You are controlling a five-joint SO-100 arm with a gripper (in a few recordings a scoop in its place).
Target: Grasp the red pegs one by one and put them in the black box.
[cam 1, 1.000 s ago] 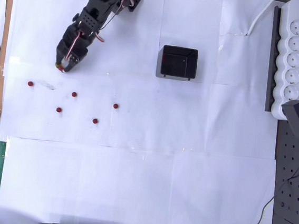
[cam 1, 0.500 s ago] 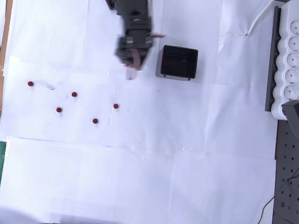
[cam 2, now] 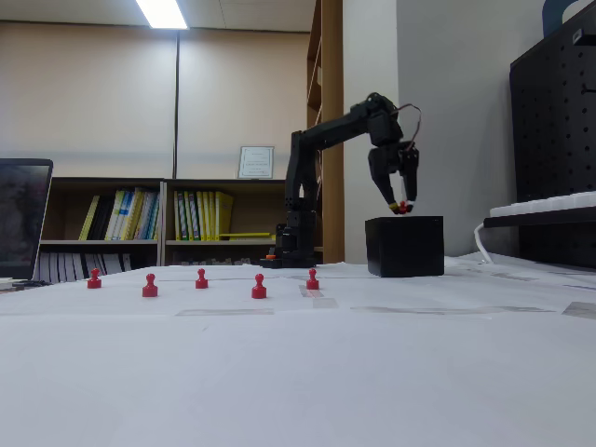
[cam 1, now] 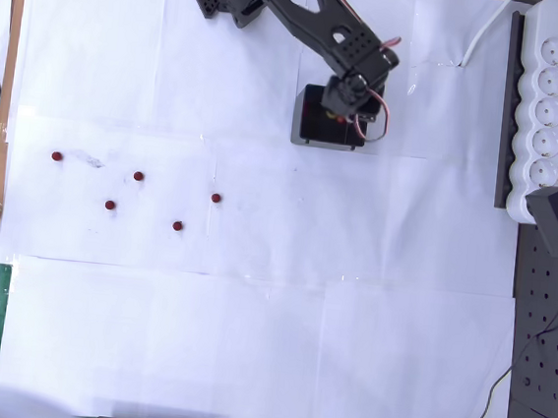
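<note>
Gripper (cam 2: 401, 206) position, fixed view: pointed down directly over the black box (cam 2: 404, 246), right of frame centre, fingertips just above the box's top edge. I saw a red peg (cam 2: 402, 208) pinched between the fingertips, so the jaws were clamped on it. In the overhead view the gripper (cam 1: 344, 119) sat above the box (cam 1: 310, 123) in the upper middle of the frame, covering most of the opening; I could not make out the held peg or the box's contents from there.

Five more red pegs lay on the white paper (cam 1: 246, 344), well apart from the gripper, in the left half of the overhead frame: one (cam 1: 57, 156) far left, one (cam 1: 138, 176), one (cam 1: 109, 206), one (cam 1: 176, 226) and one (cam 1: 216, 198) nearest the box. The fixed view showed these five standing upright in a loose row at lower left.

A white power strip (cam 1: 551, 107) lay along the right edge.
</note>
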